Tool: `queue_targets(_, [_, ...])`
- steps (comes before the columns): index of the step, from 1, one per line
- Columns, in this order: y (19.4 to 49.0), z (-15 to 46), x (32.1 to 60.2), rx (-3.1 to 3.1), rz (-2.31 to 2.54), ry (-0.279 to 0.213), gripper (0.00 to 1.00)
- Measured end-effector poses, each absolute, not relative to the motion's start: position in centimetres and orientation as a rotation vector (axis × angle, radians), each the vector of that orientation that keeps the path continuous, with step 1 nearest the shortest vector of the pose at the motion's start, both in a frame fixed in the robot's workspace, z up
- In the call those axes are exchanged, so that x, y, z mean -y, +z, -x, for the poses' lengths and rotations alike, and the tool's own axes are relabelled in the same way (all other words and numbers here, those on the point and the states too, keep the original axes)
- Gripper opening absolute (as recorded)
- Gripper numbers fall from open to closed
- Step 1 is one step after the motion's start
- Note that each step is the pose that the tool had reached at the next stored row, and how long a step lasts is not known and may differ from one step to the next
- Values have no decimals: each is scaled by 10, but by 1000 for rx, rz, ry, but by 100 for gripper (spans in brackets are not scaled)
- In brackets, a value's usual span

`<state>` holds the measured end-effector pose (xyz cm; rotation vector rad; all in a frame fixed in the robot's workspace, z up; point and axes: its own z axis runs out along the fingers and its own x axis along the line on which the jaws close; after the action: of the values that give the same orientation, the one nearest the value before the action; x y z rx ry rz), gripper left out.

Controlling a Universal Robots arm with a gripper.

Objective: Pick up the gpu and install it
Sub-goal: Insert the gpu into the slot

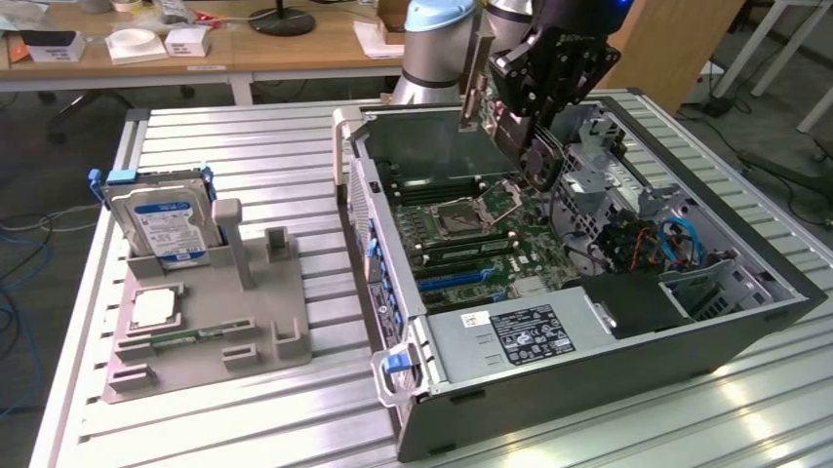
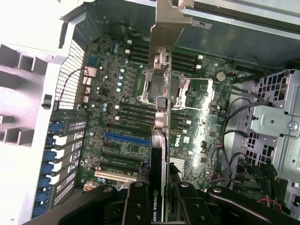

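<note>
Black fingers of the hand sit closest in the wrist view. They press against the two faces of the gpu, so the hand is partly closed and holding the card near the end where white lettering shows between them. Gripped this way, the card hangs edge-on with its thin side to the camera and its silver end bracket at the end away from the fingers. That grip seems meant to keep the edge facing the board clear of the hand. The card is in the air, touching nothing but the hand, above the motherboard inside the open computer case. In the exterior view it hangs over the far part of the case, near the processor socket. The blue expansion slot lies below and off to one side, and the card's length runs crosswise to it. By my reading the card is carried over the board but is neither lined up with a slot nor seated. The case lies on its side with the panel off, presumably so a card can go straight down into it. Well apart, toward the exterior view's left on the slatted table, a grey holder keeps the hard drive upright and a memory strip lying flat.
</note>
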<state>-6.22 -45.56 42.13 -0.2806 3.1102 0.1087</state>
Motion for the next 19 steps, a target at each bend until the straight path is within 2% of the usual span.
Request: queue_targets(19, [421,62,456,-3092,462,110,26])
